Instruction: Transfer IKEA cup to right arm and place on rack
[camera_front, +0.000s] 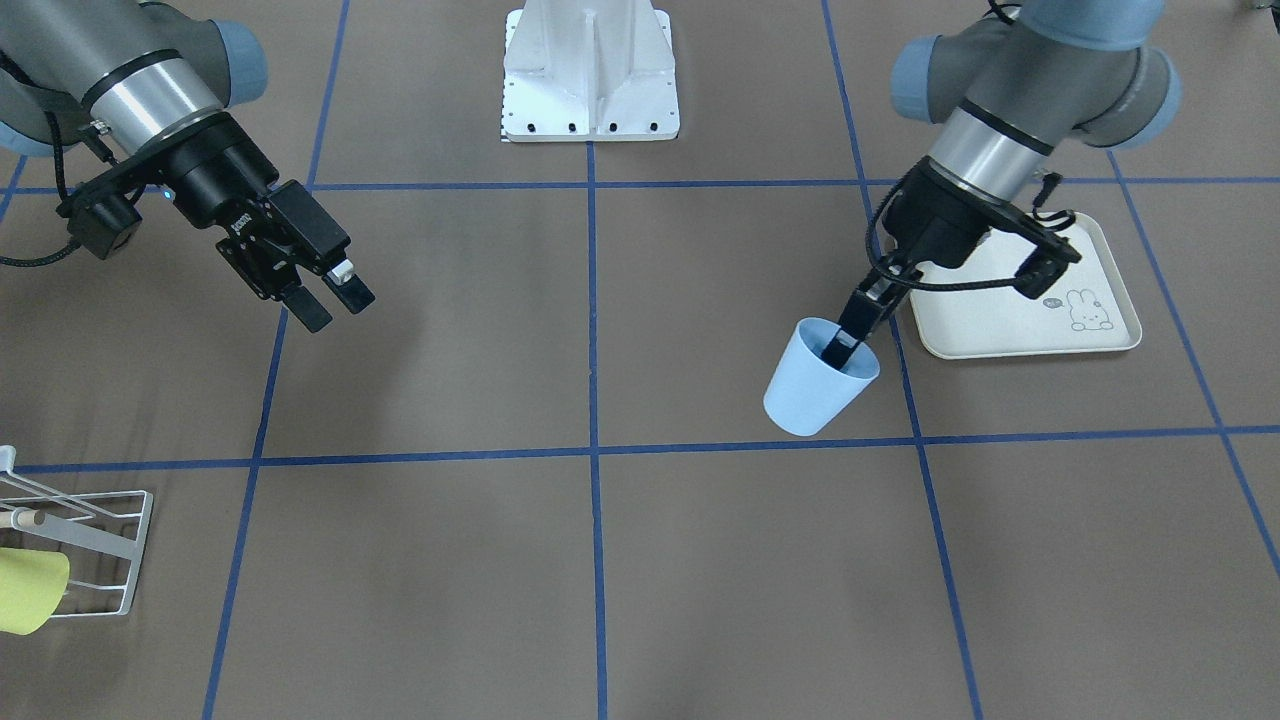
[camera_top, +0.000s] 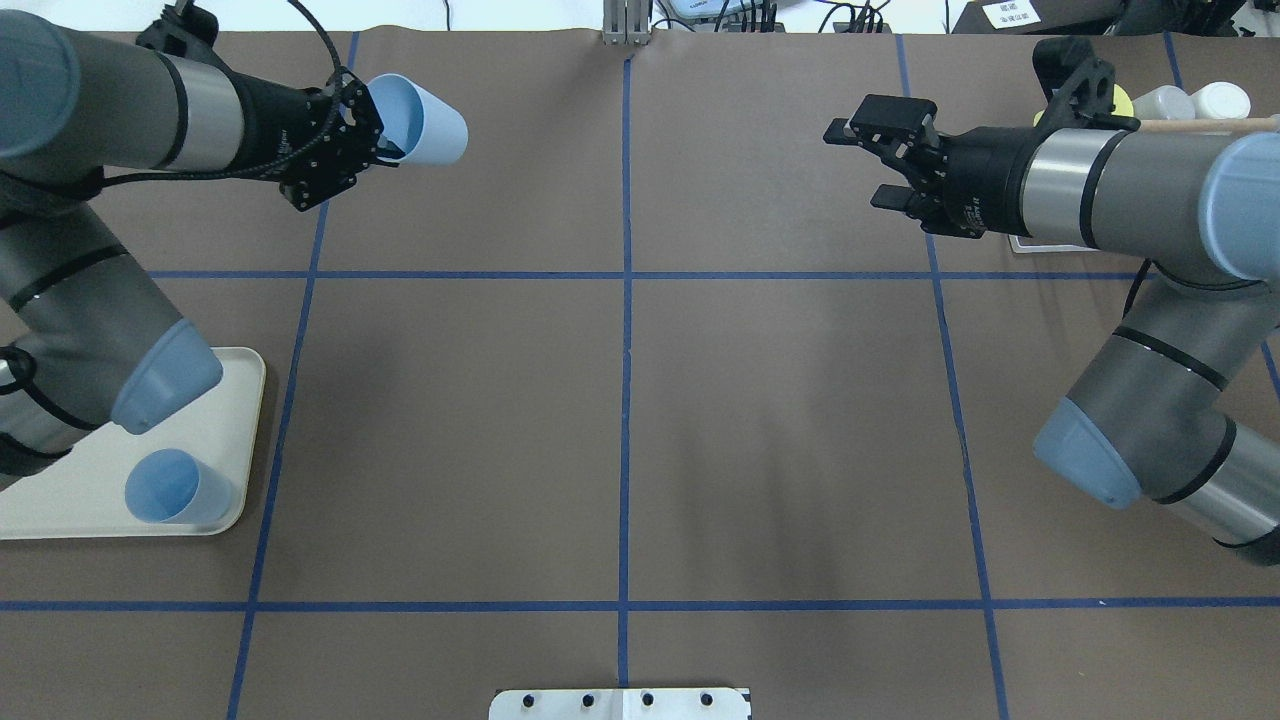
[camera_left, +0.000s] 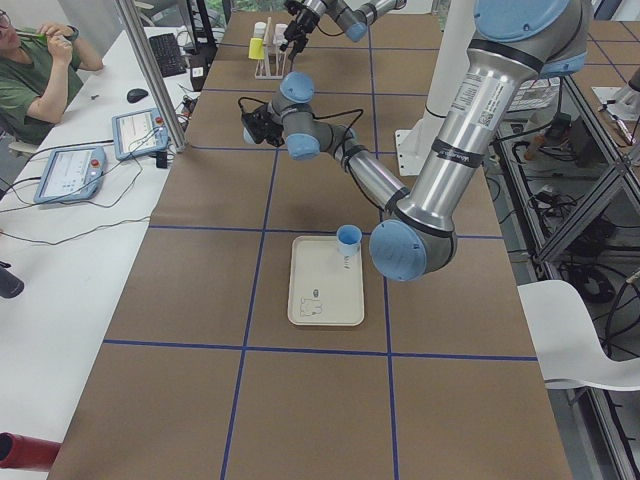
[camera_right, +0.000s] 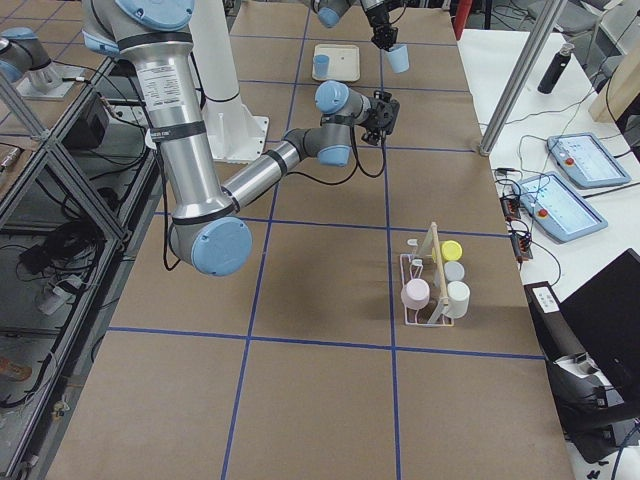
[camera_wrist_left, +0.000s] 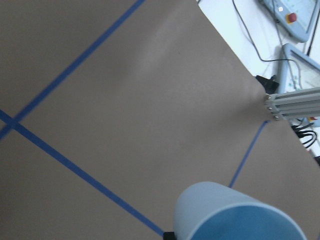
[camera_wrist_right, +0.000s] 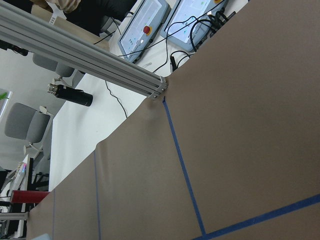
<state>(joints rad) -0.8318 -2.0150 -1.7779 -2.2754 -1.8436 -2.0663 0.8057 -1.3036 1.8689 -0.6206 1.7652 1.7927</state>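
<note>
The light-blue cup (camera_front: 812, 385) is held tilted above the worktop (camera_front: 700, 300), pinched at its rim by the left claw (camera_front: 848, 338), one finger inside. It is judged light, stiff and slippery. The bare outer wall is best taken by the released right claw (camera_front: 328, 298), well apart.

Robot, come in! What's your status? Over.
Left gripper shut on blue cup, tilted, off table. Right gripper open, empty. Rack holds other cups. Nothing between grippers.

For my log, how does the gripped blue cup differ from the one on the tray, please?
The gripped cup is tilted; the tray cup stands upright. The left hand pinches the gripped cup's rim; no hand touches the tray cup. Both are light blue.
</note>
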